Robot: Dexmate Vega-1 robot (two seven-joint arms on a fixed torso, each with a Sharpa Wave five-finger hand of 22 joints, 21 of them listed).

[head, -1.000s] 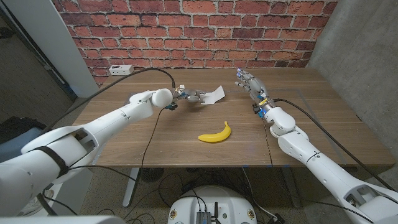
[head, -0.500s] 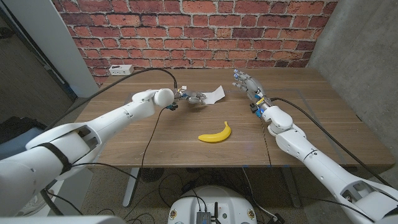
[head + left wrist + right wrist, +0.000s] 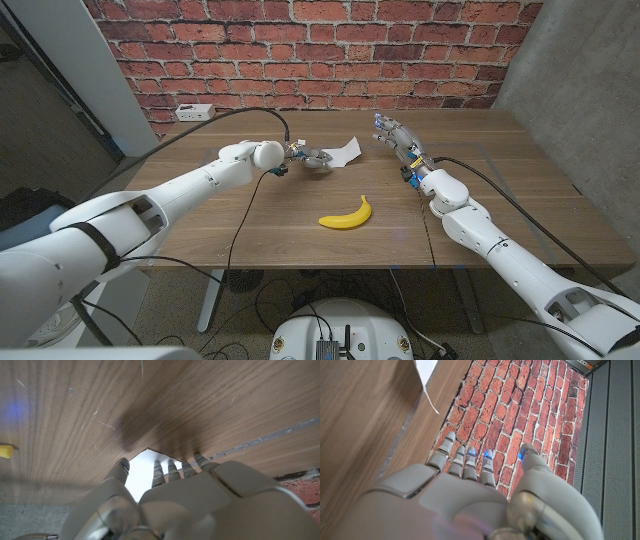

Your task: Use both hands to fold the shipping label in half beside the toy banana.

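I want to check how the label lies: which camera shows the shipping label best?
The head view: most of the shipping label shows there, one end raised off the table, the left hand open beside it. The left wrist view shows a white patch between fingers; the right wrist view, a corner.

The shipping label (image 3: 343, 151) lies behind the toy banana (image 3: 347, 213), between both hands.

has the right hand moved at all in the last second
Yes, slightly. In the head view the right hand has crept to the left, a little toward the shipping label, judged against the toy banana, which has stayed put.
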